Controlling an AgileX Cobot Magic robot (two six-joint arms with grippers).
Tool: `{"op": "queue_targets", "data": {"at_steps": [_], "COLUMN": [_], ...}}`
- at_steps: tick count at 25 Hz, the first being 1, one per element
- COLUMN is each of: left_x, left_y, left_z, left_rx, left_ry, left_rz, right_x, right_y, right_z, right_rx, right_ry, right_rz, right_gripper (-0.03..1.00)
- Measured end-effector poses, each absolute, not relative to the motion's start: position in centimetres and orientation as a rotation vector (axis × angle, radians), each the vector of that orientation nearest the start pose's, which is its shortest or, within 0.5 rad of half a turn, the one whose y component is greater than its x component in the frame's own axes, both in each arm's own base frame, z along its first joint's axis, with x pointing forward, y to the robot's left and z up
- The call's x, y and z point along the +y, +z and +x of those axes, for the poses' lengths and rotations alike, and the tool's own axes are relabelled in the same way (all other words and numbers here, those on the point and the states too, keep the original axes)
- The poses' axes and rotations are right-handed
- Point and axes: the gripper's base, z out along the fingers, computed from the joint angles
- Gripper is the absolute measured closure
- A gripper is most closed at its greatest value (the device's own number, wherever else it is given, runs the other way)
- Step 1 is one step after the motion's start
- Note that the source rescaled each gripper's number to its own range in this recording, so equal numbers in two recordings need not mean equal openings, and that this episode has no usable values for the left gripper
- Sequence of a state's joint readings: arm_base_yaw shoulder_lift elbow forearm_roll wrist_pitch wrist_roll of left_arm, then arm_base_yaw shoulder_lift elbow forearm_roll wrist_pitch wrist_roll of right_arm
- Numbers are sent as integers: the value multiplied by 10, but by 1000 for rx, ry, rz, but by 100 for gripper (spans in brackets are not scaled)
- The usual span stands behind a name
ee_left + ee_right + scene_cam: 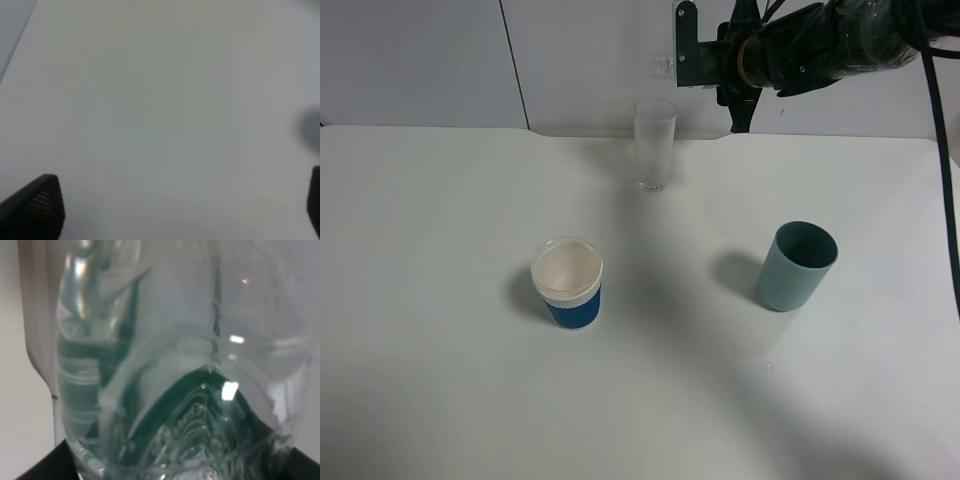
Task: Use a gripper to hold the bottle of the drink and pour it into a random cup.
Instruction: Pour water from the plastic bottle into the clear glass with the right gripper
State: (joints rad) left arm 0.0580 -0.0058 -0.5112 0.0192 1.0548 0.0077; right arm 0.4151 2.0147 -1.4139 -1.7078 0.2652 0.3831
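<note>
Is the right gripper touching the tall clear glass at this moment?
Apart. The exterior high view shows white wall between the right gripper and the glass. That gripper holds the bottle of the drink.

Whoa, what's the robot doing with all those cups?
The right tool is gripping the bottle of the drink, held up at the back of the table, close to the tall clear cup. Whether anything is pouring can't be made out. The teal cup and the blue-sleeved cup stand on their own nearer the front. The left tool hangs open over bare table, holding nothing.
</note>
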Motion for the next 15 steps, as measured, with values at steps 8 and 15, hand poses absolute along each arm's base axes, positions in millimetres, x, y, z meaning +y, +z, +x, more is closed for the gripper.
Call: {"op": "queue_targets", "data": {"at_steps": [8,15], "left_x": [1,1], "left_y": [281,281], "left_z": [-7,-7], "left_rx": [2021,2021], "left_ry": [65,65], "left_rz": [-52,-52], "right_x": [165,163], "right_y": [217,218], "right_z": [434,434], "right_rx": [1493,1470], "right_ry": [-836,-882], "right_rz": [-1530,-1562], "right_gripper": [97,97]}}
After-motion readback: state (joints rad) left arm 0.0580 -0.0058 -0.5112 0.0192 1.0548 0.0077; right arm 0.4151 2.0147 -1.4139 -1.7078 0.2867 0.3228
